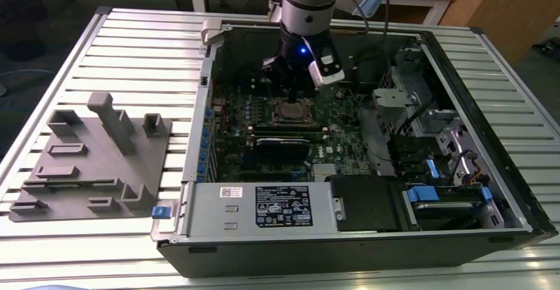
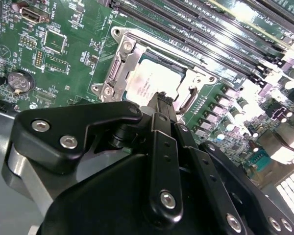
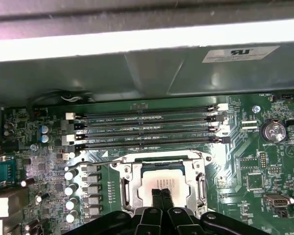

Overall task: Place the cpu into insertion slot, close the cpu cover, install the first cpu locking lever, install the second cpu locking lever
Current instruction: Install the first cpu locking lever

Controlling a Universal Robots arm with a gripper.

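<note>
- Exterior view: the arm hangs into the open case [image 1: 490,172] on the worktop [image 1: 131,41]. Its end effector [image 1: 292,98] is just above the slot [image 1: 277,114] — straight overhead, likely so it can press down on the socket parts.
- The cpu [image 2: 149,81] lies flat in the slot. Its pale top shows through the window of the cover [image 2: 118,66], which looks lowered around it.
- In both wrist views the fingers [image 3: 157,196] [image 2: 159,105] are closed together, gripping nothing — a narrow tip suited to pushing. They sit over the cpu's edge; whether they touch it, I cannot tell.
</note>
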